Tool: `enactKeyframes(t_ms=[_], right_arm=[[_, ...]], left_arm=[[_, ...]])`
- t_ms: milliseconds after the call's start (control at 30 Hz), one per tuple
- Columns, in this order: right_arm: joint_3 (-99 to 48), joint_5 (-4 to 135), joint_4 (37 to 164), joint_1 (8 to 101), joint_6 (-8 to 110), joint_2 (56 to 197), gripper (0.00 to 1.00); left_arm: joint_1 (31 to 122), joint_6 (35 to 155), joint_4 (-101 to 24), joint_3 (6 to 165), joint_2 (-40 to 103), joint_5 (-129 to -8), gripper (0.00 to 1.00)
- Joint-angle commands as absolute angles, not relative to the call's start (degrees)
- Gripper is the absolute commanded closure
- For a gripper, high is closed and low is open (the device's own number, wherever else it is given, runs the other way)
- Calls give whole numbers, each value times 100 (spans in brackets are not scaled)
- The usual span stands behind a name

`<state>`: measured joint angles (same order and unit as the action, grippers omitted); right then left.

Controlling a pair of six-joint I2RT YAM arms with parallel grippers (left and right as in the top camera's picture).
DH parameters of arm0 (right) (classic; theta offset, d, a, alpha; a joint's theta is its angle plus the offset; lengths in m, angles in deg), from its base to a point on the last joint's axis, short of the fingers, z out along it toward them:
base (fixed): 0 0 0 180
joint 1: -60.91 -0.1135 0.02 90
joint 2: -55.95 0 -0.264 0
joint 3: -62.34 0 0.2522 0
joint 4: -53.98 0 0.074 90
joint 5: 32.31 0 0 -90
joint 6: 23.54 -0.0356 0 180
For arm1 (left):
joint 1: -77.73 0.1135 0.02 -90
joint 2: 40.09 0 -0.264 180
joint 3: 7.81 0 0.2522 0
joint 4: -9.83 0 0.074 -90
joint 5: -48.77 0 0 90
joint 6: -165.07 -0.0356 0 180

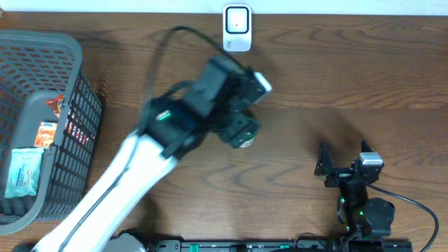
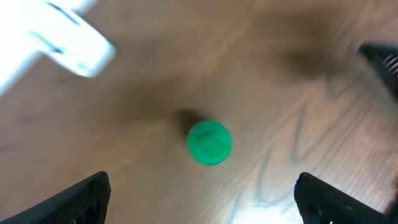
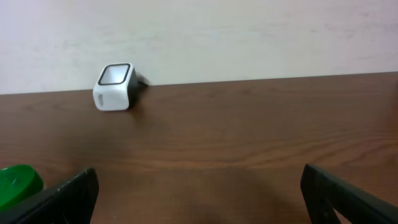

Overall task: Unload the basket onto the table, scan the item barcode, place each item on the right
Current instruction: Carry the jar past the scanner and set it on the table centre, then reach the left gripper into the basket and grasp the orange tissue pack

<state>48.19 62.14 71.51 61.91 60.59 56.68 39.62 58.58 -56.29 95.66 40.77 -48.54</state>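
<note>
The item, a small round container with a green cap point(image 2: 209, 142), stands upright on the wooden table, apart from the fingers. In the overhead view the item point(image 1: 243, 141) peeks out from under my left gripper point(image 1: 240, 126). That left gripper point(image 2: 202, 202) hangs above it, open wide and holding nothing. The white scanner point(image 1: 237, 28) with its dark-framed window sits at the table's far edge by the wall. My right gripper point(image 1: 343, 152) is held well above the table at the front right, open and empty. In the right wrist view the scanner point(image 3: 115, 86) is far left and the green cap point(image 3: 18, 184) is at the left edge. No barcode shows.
A grey mesh basket point(image 1: 70, 52) with several packets stands at the far left. A blurred white shape point(image 2: 71, 40) crosses the upper left of the left wrist view, and a dark part point(image 2: 380, 62) shows at its right edge. A black cable point(image 1: 183, 31) runs by the scanner.
</note>
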Motion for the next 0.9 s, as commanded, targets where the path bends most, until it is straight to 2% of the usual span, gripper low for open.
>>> enactKeyframes(t_ms=[0, 100, 267, 300, 467, 600, 867], right_arm=[[4826, 6207, 7170, 6167, 5987, 5644, 1], [4826, 6207, 7170, 6167, 5987, 5644, 1], [4826, 6207, 7170, 6167, 5987, 5644, 1], [4826, 6207, 7170, 6167, 5987, 5644, 1], [4826, 6207, 7170, 6167, 5987, 5644, 1], [4826, 6207, 7170, 6167, 5987, 5644, 1], [4826, 6207, 7170, 6167, 5987, 5644, 1]], left_arm=[[4799, 6745, -5690, 9599, 3202, -3479, 5], [6137, 7792, -5712, 9599, 2654, -2996, 5], [8709, 9270, -5727, 9599, 2282, -3068, 2], [9310, 9453, -5729, 9599, 2291, -3280, 2], [11155, 10330, -5869, 9596, 2667, -4395, 2], [11868, 10583, -5968, 9596, 3264, -4642, 2], [11981, 10583, -6007, 9596, 4947, -4546, 2]])
